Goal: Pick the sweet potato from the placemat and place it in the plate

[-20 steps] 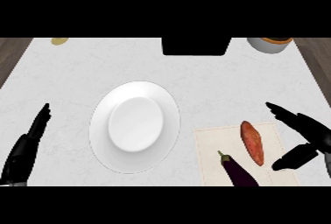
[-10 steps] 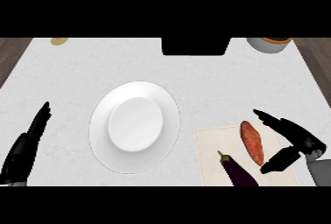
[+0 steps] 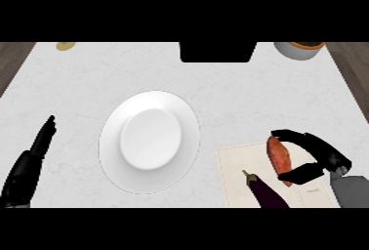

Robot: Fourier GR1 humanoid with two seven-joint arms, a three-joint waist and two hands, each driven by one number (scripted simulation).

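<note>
A: Right, near edge of the bench first. What's there?

B: Near-right corner: a pale placemat w/ a dark purple eggplant lying on its near part, stem end pointing away from the near edge.

A: And the hands?

B: Left robot hand is by the near-left corner. Fingers are straight, i.e. open, touching nothing. It's left of the plate w/ a gap between them.

A: Right one?

B: Right robot hand comes in over the placemat's right side & is curled round the sweet potato. The fingers hook over its far end & the thumb is against its near end, so it's closed on the potato.

A: Where's the potato exactly?

B: Over the placemat's right half, lying lengthwise near-to-far, just beyond the eggplant. Can't tell if those two touch, or if the potato is off the mat at all.

A: Plate?

B: White plate is mid-bench, left of the placemat & apart from it.

A: Far edge?

B: Black block at the middle of the far edge. There's a bowl w/ dark contents towards the far-right corner. A small yellowish thing is nr the far-left corner, too small to ID.
</note>
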